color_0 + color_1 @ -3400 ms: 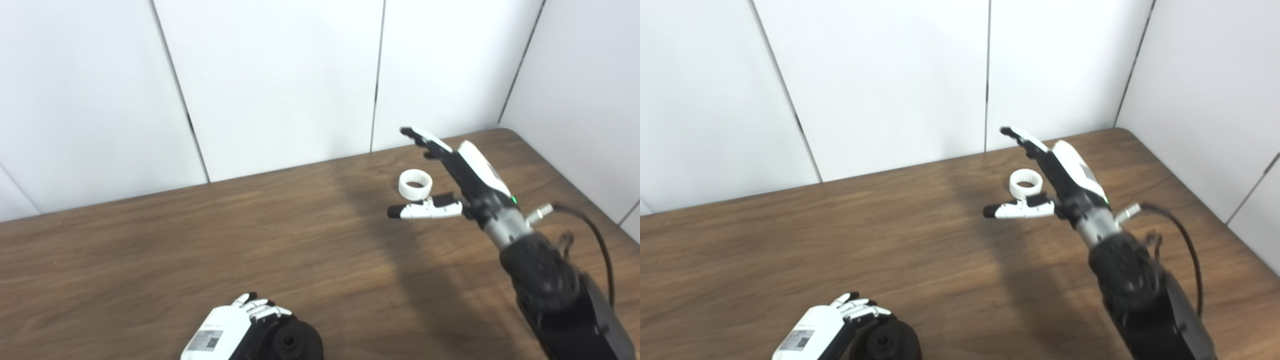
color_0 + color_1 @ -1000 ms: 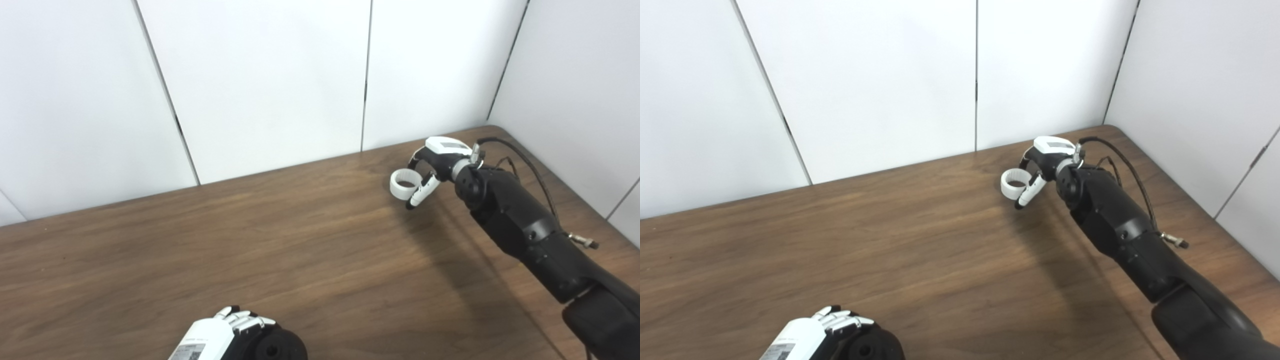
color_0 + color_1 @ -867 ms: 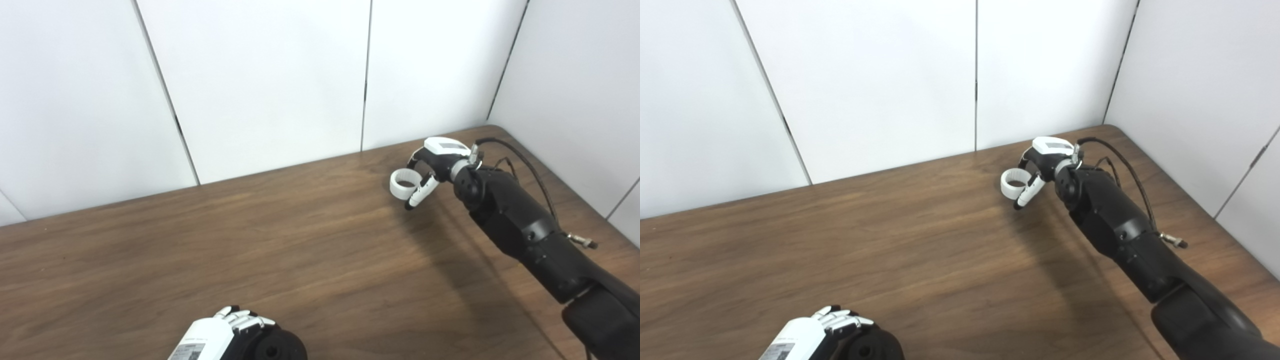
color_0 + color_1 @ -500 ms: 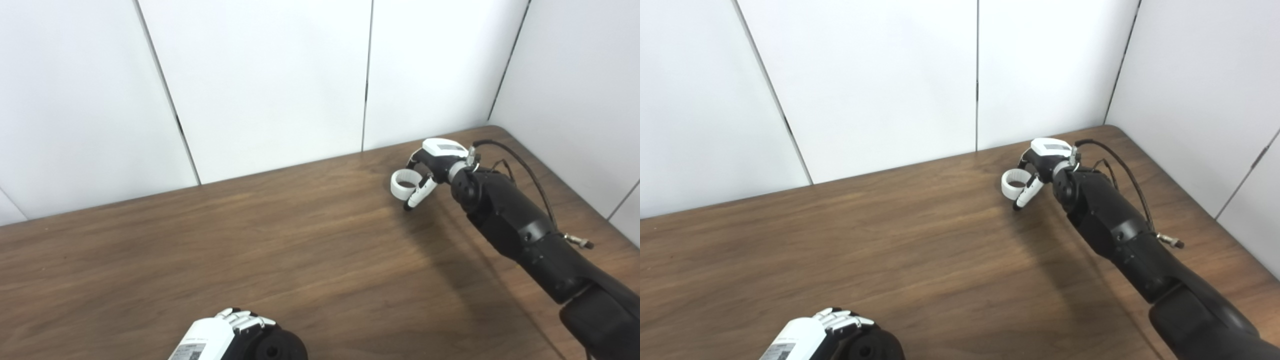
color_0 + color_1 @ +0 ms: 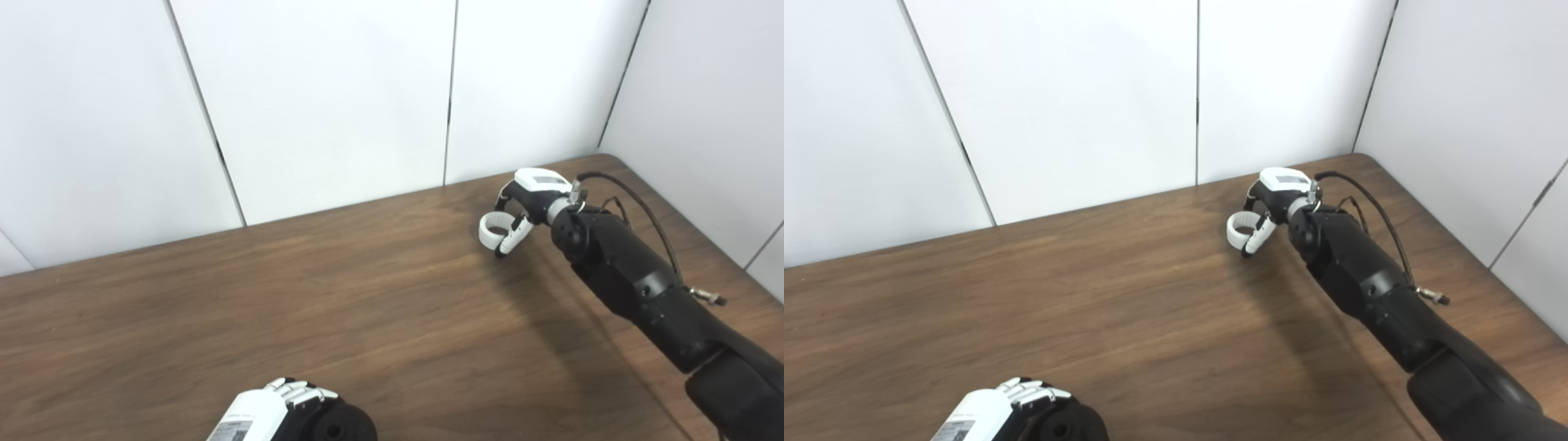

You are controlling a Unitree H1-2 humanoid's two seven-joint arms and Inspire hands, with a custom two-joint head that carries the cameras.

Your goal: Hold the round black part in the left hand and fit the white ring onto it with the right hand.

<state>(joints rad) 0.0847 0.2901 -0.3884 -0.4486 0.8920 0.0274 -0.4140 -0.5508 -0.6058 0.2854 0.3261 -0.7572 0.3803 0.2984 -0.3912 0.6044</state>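
Reaching far over the brown wooden table (image 5: 343, 306), the right hand (image 5: 528, 195) is near the back right corner, and its fingers (image 5: 509, 237) are curled around the white ring (image 5: 493, 228). The ring is tilted, with one side raised, and it sits between the thumb and the other fingers, so the hand is closed on it; I cannot tell if the ring touches the table at its low edge. The black forearm (image 5: 1372, 288) of this arm goes from the lower right of the picture up to the hand, and a thin black cable (image 5: 1381, 214) runs beside the wrist. At the bottom edge of the picture, well apart from the ring, the left hand (image 5: 269, 413) holds the round black part (image 5: 337, 425), with the fingers wrapped over its left side. The part is partly cut by the picture's edge, and a small hole shows in its middle. White wall panels (image 5: 331, 98) stand behind the table.
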